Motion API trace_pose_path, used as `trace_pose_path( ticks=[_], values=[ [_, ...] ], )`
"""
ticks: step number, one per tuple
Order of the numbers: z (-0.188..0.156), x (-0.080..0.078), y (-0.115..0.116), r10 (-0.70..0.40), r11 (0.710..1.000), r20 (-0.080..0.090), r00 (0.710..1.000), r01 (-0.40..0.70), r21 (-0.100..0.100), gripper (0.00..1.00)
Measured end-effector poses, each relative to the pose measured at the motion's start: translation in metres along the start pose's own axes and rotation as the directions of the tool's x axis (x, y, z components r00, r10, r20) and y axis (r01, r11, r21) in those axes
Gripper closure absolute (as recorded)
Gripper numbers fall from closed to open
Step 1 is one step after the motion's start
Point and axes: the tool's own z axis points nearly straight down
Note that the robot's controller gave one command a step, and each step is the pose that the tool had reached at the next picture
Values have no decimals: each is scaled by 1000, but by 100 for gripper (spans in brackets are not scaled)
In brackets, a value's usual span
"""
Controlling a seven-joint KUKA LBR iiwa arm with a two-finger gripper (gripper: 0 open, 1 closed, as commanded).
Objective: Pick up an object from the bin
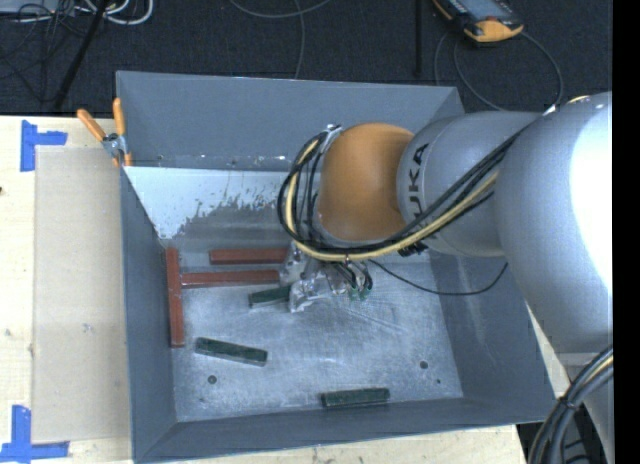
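My gripper (pixel 306 288) is down near the middle of the bin floor, mostly hidden under the arm's orange cover. A short dark green bar (pixel 266 299) lies just left of it, one end touching or very close to the gripper's tip. Right above that bar lie two red-brown bars (pixel 228 277) (pixel 246 256), side by side and pointing left to right; their right ends reach the gripper.
A third red-brown bar (pixel 175 298) lies upright along the bin's left side. Another dark green bar (pixel 231 352) rests at the front left, and one more (pixel 355 398) lies against the front wall. The arm covers the back part of the bin's right half.
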Motion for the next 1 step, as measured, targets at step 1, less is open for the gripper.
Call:
trace_pose_path(
  ticks=[1],
  values=[
    [0, 0, 0, 0, 1000, 0, 1000, 0, 0, 100]
  ],
)
